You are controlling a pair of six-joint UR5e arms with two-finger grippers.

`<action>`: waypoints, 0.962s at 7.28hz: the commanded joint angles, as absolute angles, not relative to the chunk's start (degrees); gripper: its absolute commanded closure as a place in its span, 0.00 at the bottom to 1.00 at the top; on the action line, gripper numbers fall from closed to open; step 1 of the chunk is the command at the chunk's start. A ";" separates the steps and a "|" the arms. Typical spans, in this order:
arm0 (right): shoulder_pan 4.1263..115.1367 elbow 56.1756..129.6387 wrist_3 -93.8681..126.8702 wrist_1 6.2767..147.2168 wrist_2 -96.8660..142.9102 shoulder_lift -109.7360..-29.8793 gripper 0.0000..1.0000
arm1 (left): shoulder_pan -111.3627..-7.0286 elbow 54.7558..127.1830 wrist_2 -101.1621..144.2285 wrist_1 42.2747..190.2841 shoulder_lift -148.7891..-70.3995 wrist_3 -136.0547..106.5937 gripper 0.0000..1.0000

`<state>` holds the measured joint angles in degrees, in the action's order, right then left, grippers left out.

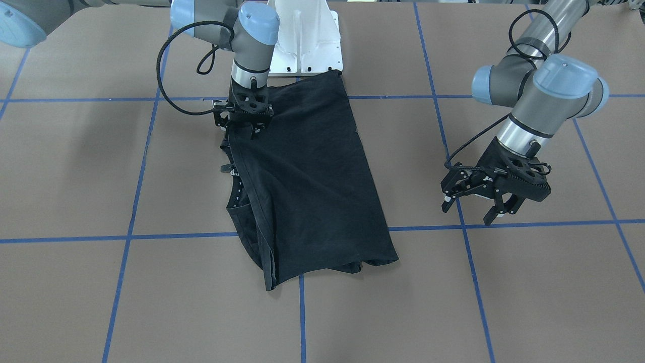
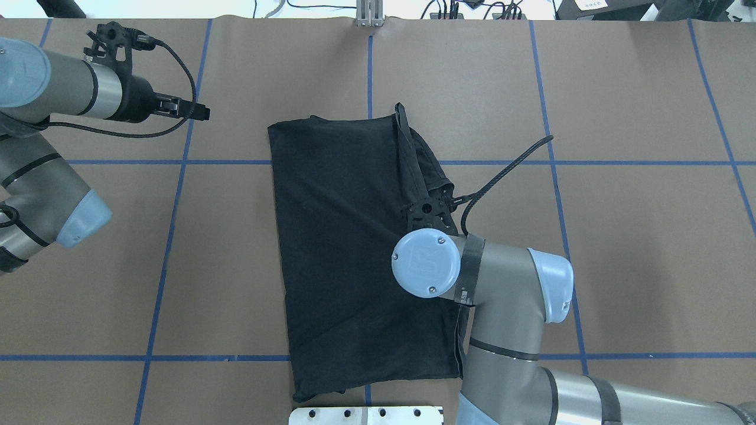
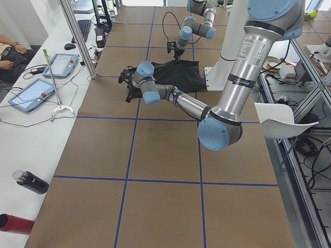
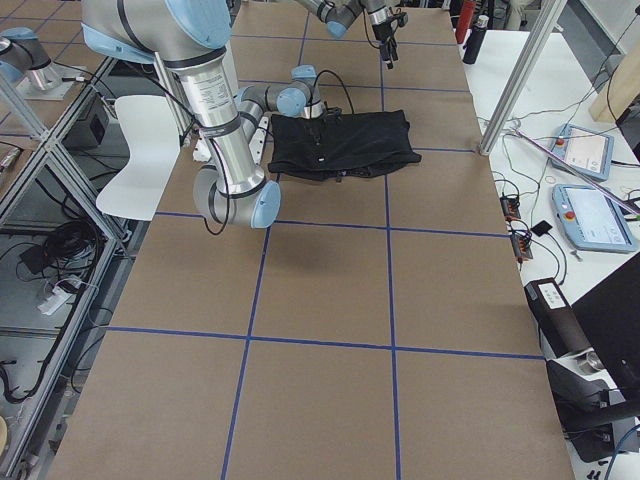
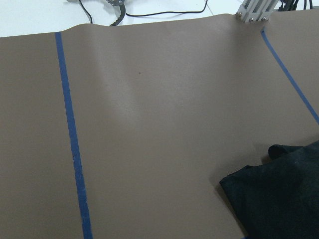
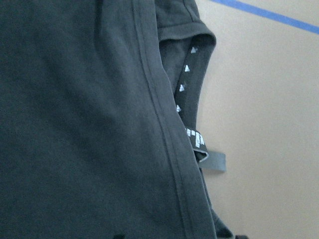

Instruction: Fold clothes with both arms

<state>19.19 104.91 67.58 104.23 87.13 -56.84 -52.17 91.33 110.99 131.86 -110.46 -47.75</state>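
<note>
Black T-shirt [image 1: 312,176] folded lengthwise into a long panel, flat at centre frame on the brown table [image 1: 529,302], top end just beside the white pedestal base [image 1: 305,45]. Right gripper [image 1: 243,121], upper left of centre in the front-facing view, opening over the shirt's left edge, fabric let go. Left gripper [image 1: 468,212] at right of frame, well apart from the shirt, fingers spread, holding nothing, near a blue tape line [image 1: 554,223].
</note>
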 commanded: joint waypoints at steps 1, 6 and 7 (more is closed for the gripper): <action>20.13 111.05 67.32 96.18 87.54 -64.54 0.00 | -52.12 91.67 111.18 131.84 -110.39 -47.99 0.00; 11.69 112.85 73.74 100.36 86.57 -66.00 0.00 | -52.12 91.58 111.27 131.84 -110.30 -47.90 0.00; 10.73 112.94 75.65 103.42 86.49 -65.40 0.00 | -52.12 91.50 111.27 131.84 -110.30 -47.90 0.00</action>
